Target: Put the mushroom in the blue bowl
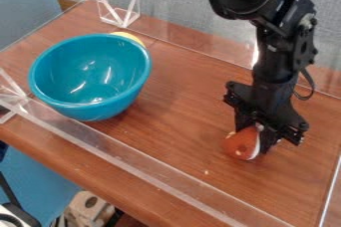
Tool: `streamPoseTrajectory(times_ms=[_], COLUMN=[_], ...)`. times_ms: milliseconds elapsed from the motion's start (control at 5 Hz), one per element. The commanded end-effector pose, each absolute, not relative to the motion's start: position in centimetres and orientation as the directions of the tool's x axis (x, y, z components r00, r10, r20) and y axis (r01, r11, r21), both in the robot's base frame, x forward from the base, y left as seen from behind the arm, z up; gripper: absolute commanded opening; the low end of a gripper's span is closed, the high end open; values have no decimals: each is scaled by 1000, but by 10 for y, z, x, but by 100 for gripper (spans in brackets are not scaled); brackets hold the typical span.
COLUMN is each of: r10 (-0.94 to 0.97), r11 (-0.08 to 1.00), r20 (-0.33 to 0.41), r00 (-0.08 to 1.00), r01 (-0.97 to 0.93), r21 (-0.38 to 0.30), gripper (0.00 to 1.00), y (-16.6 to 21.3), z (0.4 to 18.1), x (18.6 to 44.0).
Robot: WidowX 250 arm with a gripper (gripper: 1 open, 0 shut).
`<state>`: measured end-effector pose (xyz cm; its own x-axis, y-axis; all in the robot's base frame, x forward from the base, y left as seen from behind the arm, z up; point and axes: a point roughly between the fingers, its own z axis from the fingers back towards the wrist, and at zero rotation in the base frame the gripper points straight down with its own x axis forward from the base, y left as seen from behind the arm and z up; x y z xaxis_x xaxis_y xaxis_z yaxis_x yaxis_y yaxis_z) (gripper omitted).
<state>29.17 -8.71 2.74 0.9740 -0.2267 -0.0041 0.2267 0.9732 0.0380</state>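
Note:
The mushroom (241, 146), reddish-brown cap with a pale patch, rests on the wooden table at the lower right. My black gripper (256, 136) points straight down over it, its fingers closed around the mushroom's upper part. The blue bowl (88, 75), teal and deep, stands on the table's left side, well apart from the gripper, with nothing visible inside it.
A clear acrylic wall (147, 166) runs along the table's front edge and another (186, 34) along the back. A small yellow object (126, 37) peeks out behind the bowl. Bare wood (186, 97) lies between bowl and gripper.

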Motion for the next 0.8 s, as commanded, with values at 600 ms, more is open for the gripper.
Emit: streamPoseTrajectory(times_ms=[600], r10=[-139], r11=[987], r20=[68], r00=[988], r01=[133], r21=[85], gripper=[0], y=[-37], z=[126], x=[281])
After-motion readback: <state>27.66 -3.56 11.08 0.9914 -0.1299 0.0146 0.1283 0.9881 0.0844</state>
